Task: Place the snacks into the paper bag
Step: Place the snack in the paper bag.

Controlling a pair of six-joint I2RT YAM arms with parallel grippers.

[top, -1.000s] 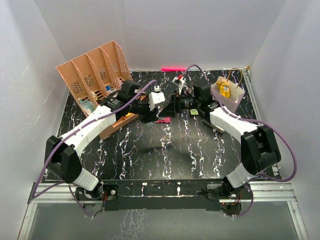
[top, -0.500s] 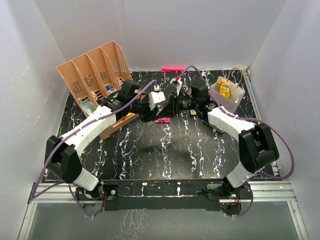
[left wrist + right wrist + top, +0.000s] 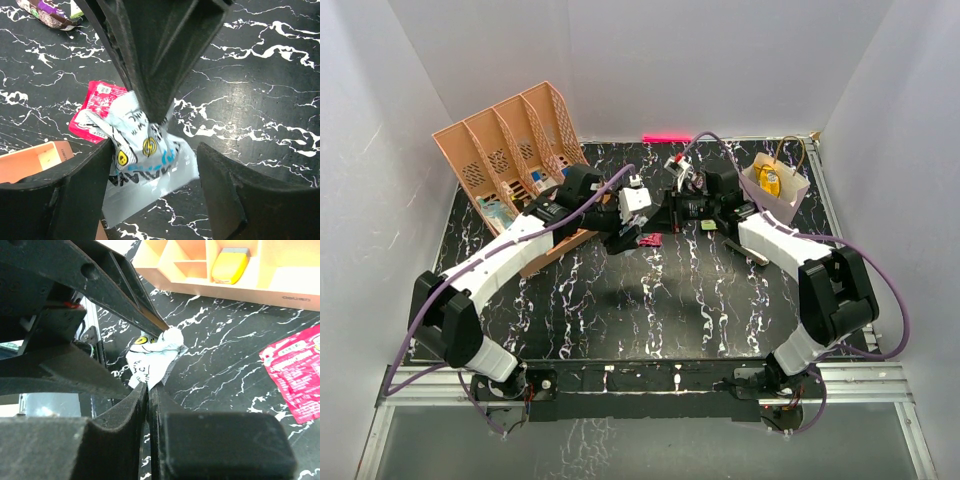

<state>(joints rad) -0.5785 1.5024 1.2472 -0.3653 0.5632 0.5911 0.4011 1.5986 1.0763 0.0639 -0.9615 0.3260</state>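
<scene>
A silver-white snack packet (image 3: 145,160) with blue lettering and yellow dots hangs pinched between the shut fingers of my right gripper (image 3: 149,387), well above the black marbled table; it also shows in the right wrist view (image 3: 150,357). My left gripper (image 3: 155,165) is open, its fingers apart on either side of that packet, not gripping it. In the top view the two grippers meet at the table's back middle, left (image 3: 625,232) and right (image 3: 655,215). A pink packet (image 3: 95,112) lies flat beside them. The pale paper bag (image 3: 788,197) stands at the back right with a yellow snack (image 3: 770,180) inside.
A peach slotted organiser (image 3: 510,150) stands at the back left. An orange divided tray (image 3: 280,285) holding a yellow item lies under my left arm. A purple packet (image 3: 47,12) lies further back. A dark bar (image 3: 750,250) lies by my right forearm.
My left arm has hardly moved, still covering part of the orange tray. The right gripper has closed at the meeting point.
</scene>
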